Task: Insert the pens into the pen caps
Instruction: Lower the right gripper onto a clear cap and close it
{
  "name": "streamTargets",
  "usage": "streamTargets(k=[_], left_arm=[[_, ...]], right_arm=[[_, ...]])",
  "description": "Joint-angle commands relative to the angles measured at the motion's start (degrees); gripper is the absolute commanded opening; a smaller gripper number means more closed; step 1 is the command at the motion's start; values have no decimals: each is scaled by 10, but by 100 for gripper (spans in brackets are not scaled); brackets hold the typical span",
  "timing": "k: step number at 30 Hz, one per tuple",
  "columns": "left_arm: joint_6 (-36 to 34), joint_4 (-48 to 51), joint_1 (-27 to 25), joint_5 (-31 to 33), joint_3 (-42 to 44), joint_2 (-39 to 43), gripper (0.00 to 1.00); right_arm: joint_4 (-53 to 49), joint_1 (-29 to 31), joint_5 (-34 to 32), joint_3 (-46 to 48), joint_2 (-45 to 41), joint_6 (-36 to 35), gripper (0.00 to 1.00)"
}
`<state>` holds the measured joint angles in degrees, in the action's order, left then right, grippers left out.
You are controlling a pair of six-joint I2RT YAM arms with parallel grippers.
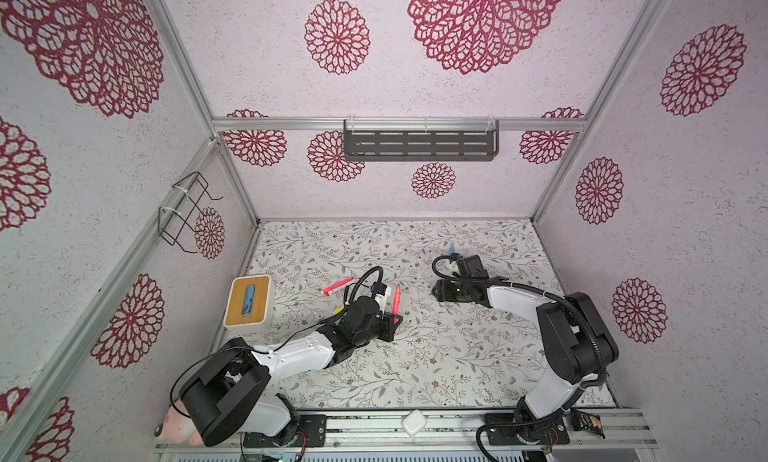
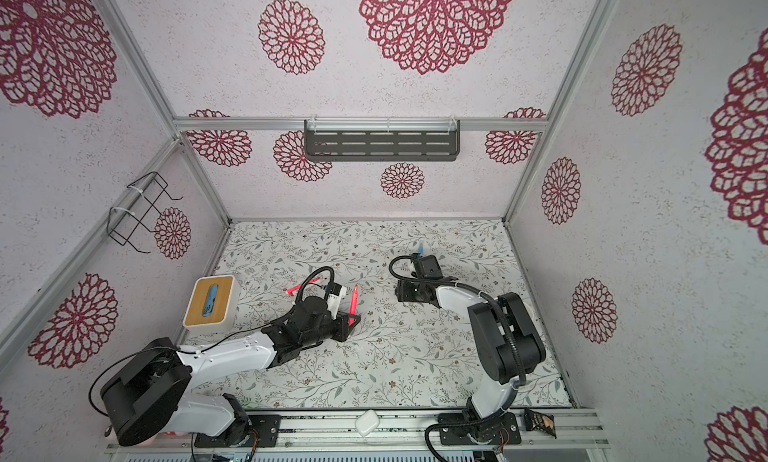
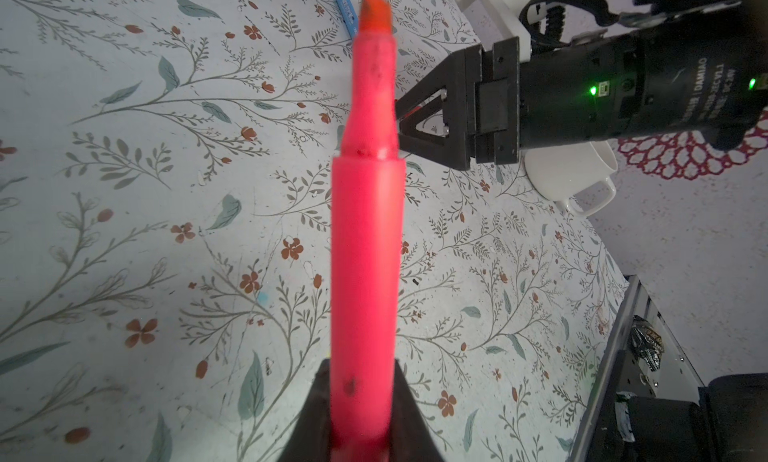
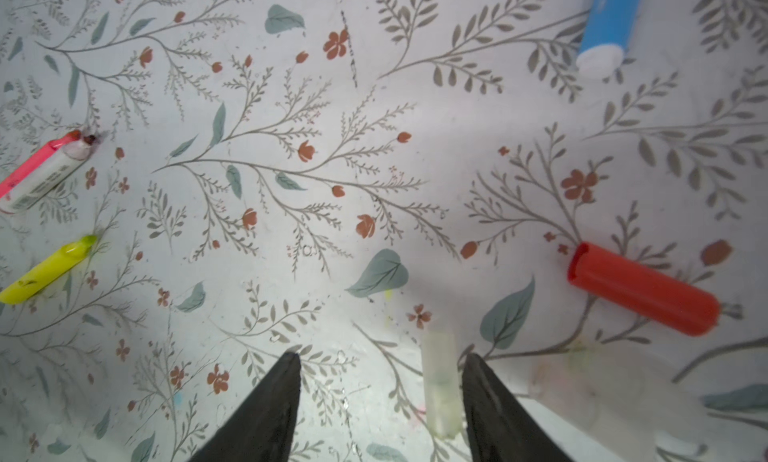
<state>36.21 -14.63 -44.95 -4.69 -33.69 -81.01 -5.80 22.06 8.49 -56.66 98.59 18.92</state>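
Note:
My left gripper (image 1: 395,319) (image 3: 362,435) is shut on the lower end of a pink pen (image 1: 397,298) (image 3: 368,248), which is uncapped with its orange tip pointing away. My right gripper (image 4: 381,356) (image 1: 437,291) is open and low over the table. A translucent pen cap (image 4: 440,381) lies between its fingers, close beside one of them. A red cap (image 4: 642,289) lies apart from it, and a blue pen (image 4: 609,28) (image 1: 452,248) is farther off. Another pink pen (image 1: 337,286) (image 4: 29,165) and a yellow pen (image 4: 45,269) lie near the left arm.
A wood-topped white box (image 1: 248,301) stands at the table's left edge. A white mug (image 3: 569,169) sits under the right arm. A small white case (image 1: 413,422) rests on the front rail. On the walls are a dark shelf (image 1: 419,144) and a wire rack (image 1: 187,210).

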Motion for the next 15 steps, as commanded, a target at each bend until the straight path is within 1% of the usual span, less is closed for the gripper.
streamTargets(k=[1, 5, 12, 15], left_arm=[[-6, 1, 3, 9, 6, 10, 0], [-7, 0, 3, 9, 5, 7, 0], [-6, -1, 3, 1, -6, -5, 0], [-7, 0, 3, 0, -8, -5, 0]], right_arm=[[-56, -2, -54, -26, 2, -28, 57], [-83, -2, -63, -34, 6, -45, 47], [-110, 6, -56, -48, 29, -70, 43], [-118, 9, -55, -57, 40, -77, 43]])
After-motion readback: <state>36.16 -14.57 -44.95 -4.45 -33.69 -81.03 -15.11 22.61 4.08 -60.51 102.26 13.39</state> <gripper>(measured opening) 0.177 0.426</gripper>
